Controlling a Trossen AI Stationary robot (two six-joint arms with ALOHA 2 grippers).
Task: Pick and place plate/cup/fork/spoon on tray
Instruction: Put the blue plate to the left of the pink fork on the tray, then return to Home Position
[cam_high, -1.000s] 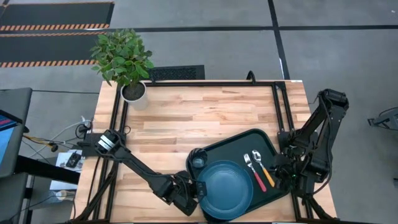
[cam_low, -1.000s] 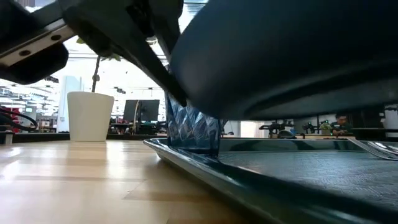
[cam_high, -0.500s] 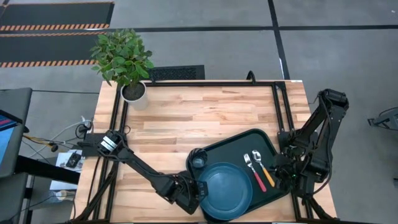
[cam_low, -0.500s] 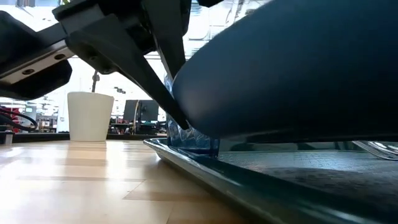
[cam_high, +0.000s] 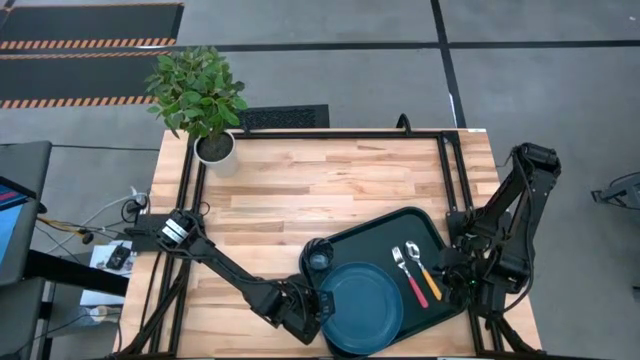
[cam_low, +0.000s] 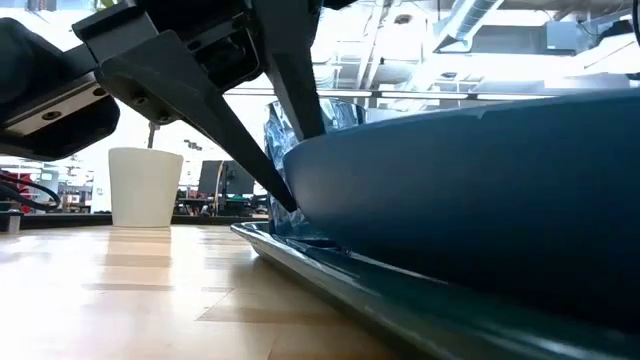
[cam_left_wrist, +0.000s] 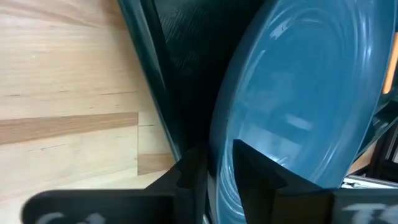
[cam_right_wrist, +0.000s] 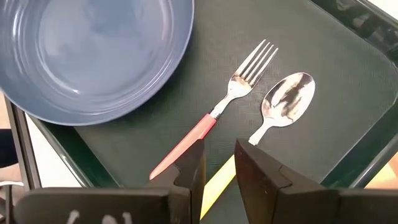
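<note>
The dark teal plate (cam_high: 362, 307) lies over the near left part of the dark green tray (cam_high: 430, 225), overhanging its near edge. My left gripper (cam_high: 318, 305) is opening at the plate's left rim. The small dark cup (cam_high: 319, 260) stands in the tray's left corner. The red-handled fork (cam_right_wrist: 230, 102) and the orange-handled spoon (cam_right_wrist: 286, 99) lie side by side on the tray's right half. My right gripper (cam_right_wrist: 219, 168) waits partly open and empty above the tray's near right edge, above the two handles. My left gripper is letting go of the plate's rim on its left side (cam_left_wrist: 219, 155), still between its two fingers, one finger (cam_left_wrist: 255, 165) over the plate's inside and one under it. The fingers come from the table's left, slanting down. The plate sits nearly level, low over the tray; whether it touches I cannot tell.
A white plant pot (cam_high: 214, 150) with a green plant stands at the table's far left corner. Bare wood table (cam_high: 300, 200) lies between the pot and the tray. A black frame runs along the table's edges.
My left gripper has gone down with the plate. The plate, earlier tipped with its underside toward the low camera, now sits nearly level and lower over the tray. The gripper, earlier shut, is now opening at the rim.
</note>
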